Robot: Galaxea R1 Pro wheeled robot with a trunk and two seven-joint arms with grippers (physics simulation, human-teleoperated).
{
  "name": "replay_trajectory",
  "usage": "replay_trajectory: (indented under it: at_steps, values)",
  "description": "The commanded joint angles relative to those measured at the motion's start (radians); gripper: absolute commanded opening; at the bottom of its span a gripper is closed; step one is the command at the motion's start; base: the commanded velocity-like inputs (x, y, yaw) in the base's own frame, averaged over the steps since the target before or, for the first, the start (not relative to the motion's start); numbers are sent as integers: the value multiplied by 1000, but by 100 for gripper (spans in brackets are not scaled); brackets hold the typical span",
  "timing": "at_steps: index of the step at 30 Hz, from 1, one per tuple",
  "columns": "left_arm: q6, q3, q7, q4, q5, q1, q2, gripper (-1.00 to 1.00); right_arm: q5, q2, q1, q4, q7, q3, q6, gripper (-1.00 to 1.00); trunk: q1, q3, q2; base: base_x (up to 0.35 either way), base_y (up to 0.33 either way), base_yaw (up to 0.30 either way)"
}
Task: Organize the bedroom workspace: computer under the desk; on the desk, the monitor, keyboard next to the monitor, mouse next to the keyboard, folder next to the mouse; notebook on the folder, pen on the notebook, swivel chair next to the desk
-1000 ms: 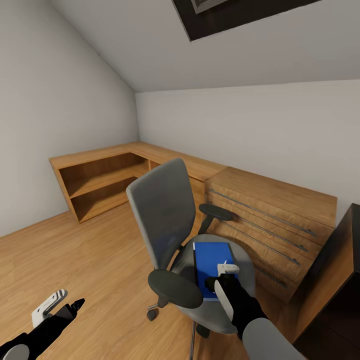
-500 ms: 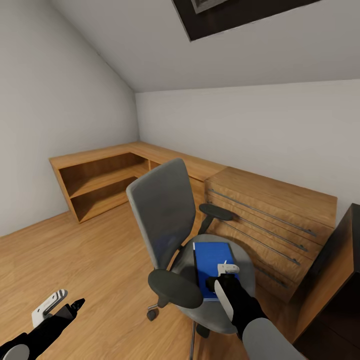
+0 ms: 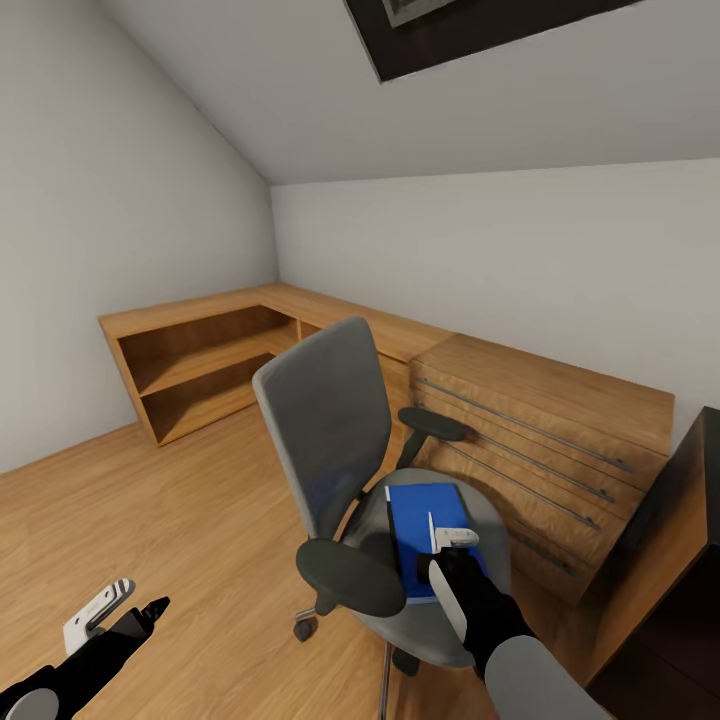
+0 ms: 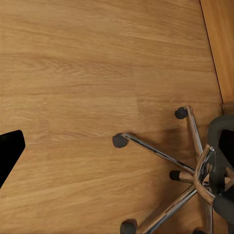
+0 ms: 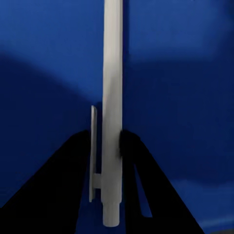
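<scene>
The right gripper (image 3: 432,560) pinched the pen (image 5: 111,112) just above the folder (image 3: 425,530) on the swivel chair (image 3: 330,430); the left gripper (image 3: 135,610) hung apart, its opening unclear.

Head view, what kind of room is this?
Probably an attic bedroom or home office: a sloped ceiling overhead, a swivel chair on a wood floor, and low oak shelving beside a chest of drawers.

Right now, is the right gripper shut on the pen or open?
Shut on it: in the right wrist view both dark fingers press the pen from either side, held above the blue folder.
</scene>
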Motion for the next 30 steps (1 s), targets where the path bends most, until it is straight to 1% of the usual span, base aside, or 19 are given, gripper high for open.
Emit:
replay_trajectory:
  at_steps: [1,19,30]
  values:
    - [2,0,9,-2,11,0,0,100,-11,0,-1,-1,-9,3,3,-100,0,-1,0,0,0,0]
    - [3,0,8,-1,10,0,0,100,-10,0,-1,-2,-10,3,3,-100,0,-1,0,0,0,0]
    - [4,0,8,0,10,0,0,100,-10,0,-1,-3,-10,3,3,-100,-42,34,77,0,0,0]
